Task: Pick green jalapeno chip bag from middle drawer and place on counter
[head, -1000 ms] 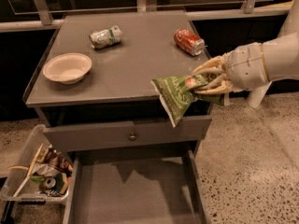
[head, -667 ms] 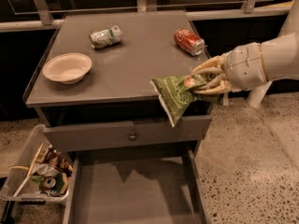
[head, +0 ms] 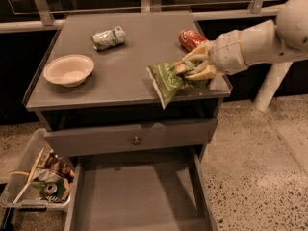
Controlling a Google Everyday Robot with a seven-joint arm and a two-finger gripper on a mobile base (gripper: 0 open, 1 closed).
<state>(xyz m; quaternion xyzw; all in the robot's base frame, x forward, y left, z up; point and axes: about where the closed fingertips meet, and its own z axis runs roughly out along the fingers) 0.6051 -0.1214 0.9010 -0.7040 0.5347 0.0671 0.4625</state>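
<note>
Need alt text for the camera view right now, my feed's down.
The gripper, jaws shut on the green jalapeno chip bag, holds it over the front right edge of the counter, above the open middle drawer. On the counter sit a pale bowl, a crushed silver-green can and a red can.

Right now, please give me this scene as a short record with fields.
gripper: above the front right of the flat grey counter, fingers shut on the crinkled green foil chip bag
bag: lower corner hangs past the counter's front edge
drawer: wide shallow grey middle drawer, pulled open, no bag inside
on counter: pale round bowl, crushed silver-green can, red can
on floor: clear plastic tub of wrappers, left of the drawer
</note>
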